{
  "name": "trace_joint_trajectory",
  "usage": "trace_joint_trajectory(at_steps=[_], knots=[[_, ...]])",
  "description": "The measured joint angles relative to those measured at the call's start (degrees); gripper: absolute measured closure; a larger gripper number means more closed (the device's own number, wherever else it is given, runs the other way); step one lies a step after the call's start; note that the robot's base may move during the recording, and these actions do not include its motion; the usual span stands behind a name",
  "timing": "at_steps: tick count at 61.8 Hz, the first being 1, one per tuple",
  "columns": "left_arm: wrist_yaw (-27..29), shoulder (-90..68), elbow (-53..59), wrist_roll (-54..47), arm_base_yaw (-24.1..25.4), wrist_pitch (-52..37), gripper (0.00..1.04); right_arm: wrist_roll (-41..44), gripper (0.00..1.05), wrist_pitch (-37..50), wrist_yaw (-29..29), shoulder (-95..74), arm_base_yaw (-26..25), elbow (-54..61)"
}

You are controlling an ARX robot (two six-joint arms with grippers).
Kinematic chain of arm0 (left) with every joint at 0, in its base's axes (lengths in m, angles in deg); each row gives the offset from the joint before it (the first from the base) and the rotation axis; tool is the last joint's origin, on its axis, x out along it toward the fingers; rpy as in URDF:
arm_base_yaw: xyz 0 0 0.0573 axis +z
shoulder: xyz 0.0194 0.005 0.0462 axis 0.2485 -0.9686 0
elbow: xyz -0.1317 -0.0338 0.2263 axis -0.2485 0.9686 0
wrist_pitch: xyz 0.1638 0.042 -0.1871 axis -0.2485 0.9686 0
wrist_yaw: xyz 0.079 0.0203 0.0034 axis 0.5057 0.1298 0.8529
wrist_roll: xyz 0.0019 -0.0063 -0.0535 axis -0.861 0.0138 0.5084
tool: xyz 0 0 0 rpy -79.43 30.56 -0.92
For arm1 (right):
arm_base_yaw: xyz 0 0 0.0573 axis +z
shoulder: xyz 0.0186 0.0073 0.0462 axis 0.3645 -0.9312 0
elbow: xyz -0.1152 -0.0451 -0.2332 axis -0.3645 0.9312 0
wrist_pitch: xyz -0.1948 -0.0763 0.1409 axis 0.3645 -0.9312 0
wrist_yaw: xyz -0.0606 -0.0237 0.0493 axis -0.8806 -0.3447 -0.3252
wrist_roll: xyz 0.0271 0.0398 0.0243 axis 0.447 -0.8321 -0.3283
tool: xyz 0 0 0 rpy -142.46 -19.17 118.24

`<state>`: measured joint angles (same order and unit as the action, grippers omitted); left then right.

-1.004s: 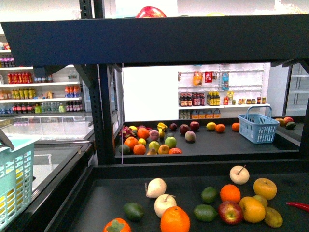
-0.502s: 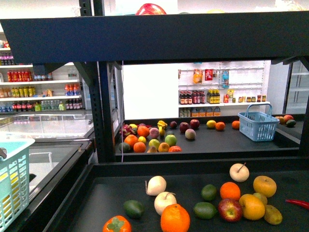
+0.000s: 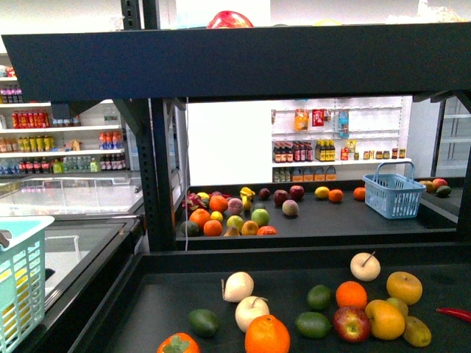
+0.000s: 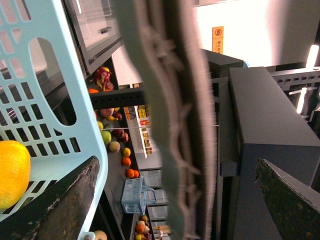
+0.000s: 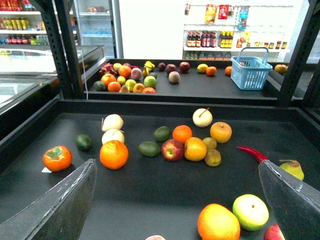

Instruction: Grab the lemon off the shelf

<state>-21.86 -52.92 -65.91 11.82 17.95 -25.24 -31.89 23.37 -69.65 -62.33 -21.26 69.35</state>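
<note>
The black shelf (image 3: pixel 235 62) is being seen filling the front view, its near tray (image 5: pixel 150 200) being occupied by loose fruit. A farther tray (image 3: pixel 412 224) behind it is being taken up by more fruit and a blue basket (image 3: pixel 394 193).

At the left edge of the front view, a pale turquoise basket (image 3: pixel 18 287) is being shown beside the shelf. In the left wrist view its mesh wall (image 4: pixel 45 75) is being pressed close to the camera, and a yellow fruit (image 4: pixel 11 172) is being carried inside it.

The left gripper (image 4: pixel 175 200) is being kept wide. A blurred grey-green strip (image 4: pixel 170 125) is being seen running between its fingers (image 4: pixel 65 200); whether it is being touched cannot be told.

The right gripper (image 5: pixel 177 200) is being held spread wide above the near tray, with nothing being gripped between its fingers (image 5: pixel 60 205).

The lemon (image 3: pixel 417 331) is being left lying on the near tray, at the right end of the fruit cluster. There it is being touched by a larger yellow-orange fruit (image 3: pixel 386 318). In the right wrist view the lemon (image 5: pixel 213 157) is being seen well ahead of the gripper.
</note>
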Motion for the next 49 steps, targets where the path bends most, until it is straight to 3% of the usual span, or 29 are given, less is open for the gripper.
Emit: trace_joint_trajectory(at_steps=[18, 24, 37, 45, 49], knots=[[-0.9, 9.6, 3.5, -7.7, 0.8, 15.6, 0.08, 0.0, 0.07, 0.0, 0.0, 0.0, 0.0, 0.0], [0.3, 15.6, 4.0, -14.4, 0.5, 27.3, 0.08, 0.0, 0.07, 0.0, 0.0, 0.0, 0.0, 0.0], [11.3, 32.9, 4.7, -40.5, -2.5, 57.5, 0.08, 0.0, 0.07, 0.0, 0.0, 0.0, 0.0, 0.0], [15.3, 45.5, 9.4, -55.5, -6.8, 64.0, 0.09, 0.0, 0.07, 0.0, 0.0, 0.0, 0.0, 0.0], [15.3, 53.2, 17.5, -65.7, -10.3, 51.6, 0.21, 0.0, 0.07, 0.0, 0.0, 0.0, 0.0, 0.0]])
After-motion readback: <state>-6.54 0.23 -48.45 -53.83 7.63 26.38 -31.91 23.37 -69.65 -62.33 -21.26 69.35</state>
